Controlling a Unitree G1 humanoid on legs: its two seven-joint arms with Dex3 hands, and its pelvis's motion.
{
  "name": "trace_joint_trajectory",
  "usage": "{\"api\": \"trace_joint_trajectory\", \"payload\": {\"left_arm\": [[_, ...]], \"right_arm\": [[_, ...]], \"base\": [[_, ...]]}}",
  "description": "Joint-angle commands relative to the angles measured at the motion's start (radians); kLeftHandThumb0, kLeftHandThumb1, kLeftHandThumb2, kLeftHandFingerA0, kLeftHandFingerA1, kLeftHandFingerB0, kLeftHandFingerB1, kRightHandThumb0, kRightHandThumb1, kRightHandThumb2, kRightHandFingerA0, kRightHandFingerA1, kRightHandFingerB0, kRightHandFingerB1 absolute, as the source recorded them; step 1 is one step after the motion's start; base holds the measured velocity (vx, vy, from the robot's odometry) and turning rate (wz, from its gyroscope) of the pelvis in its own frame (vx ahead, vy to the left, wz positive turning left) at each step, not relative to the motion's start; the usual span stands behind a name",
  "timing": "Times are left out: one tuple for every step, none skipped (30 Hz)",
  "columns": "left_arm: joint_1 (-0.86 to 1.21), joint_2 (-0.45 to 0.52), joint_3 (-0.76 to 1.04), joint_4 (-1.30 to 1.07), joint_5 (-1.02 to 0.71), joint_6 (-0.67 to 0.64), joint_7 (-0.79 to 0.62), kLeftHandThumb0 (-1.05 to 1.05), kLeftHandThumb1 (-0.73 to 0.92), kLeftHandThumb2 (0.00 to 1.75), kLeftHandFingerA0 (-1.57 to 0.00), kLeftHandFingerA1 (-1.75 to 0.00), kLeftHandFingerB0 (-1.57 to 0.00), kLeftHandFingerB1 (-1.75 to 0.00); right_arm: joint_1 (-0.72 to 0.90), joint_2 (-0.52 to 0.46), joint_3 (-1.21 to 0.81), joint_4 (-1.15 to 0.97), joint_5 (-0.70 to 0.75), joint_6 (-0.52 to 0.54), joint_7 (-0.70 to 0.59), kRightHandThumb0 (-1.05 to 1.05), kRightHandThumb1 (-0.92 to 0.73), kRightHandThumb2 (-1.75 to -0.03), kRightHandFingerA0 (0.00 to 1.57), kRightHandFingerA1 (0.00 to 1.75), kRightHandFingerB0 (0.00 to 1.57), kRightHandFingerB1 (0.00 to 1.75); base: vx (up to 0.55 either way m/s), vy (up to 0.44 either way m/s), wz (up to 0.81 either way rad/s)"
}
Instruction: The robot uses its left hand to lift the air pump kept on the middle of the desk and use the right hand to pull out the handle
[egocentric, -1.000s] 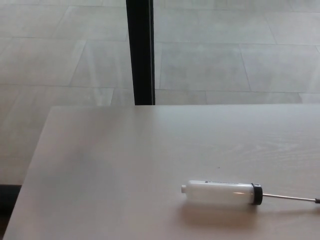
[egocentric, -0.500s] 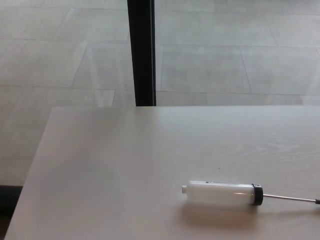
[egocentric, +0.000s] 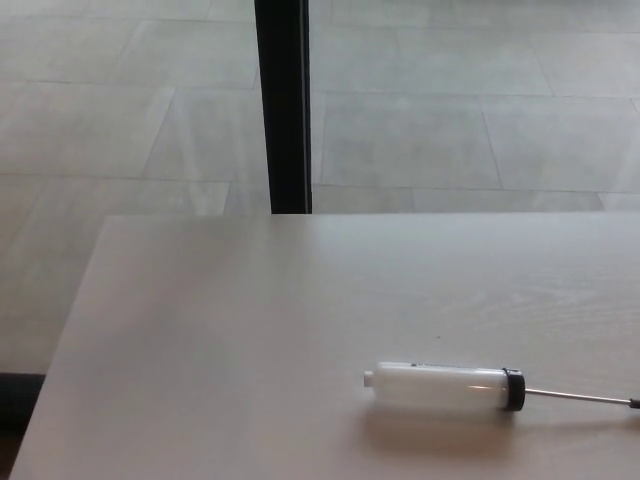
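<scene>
Pale wood-grain desk (egocentric: 250, 330), left edge slanting down toward the near left corner, far edge running straight across. Lying flat near the near right corner: a white air pump (egocentric: 440, 387), nozzle end toward the left, black cap on the right, thin metal rod (egocentric: 575, 398) reaching to the right edge.

1. Desk (egocentric: 250, 330): pale wood-grain top, fills the lower half of the frame, its left edge slanting from mid-left down to the lower left corner.
2. Black post (egocentric: 281, 105): upright, top centre-left, running down to the desk's far edge.
3. Floor (egocentric: 470, 110): large grey tiles with thin joints, across the upper half.
4. Dark patch (egocentric: 18, 400): lower left edge, beside the desk; can't tell what.
</scene>
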Motion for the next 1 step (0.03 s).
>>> {"api": "trace_joint_trajectory", "payload": {"left_arm": [[-0.018,0.016,0.124,0.156,-0.278,0.135,-0.06,-0.39,0.82,0.64,-0.56,-0.73,-0.42,-0.56]], "right_arm": [[-0.02,0.078,-0.109,0.062,0.179,-0.008,-0.148,-0.73,-0.91,-0.68,0.29,1.01,0.07,0.3]], "base": [[0.0,0.0,0.0]]}}
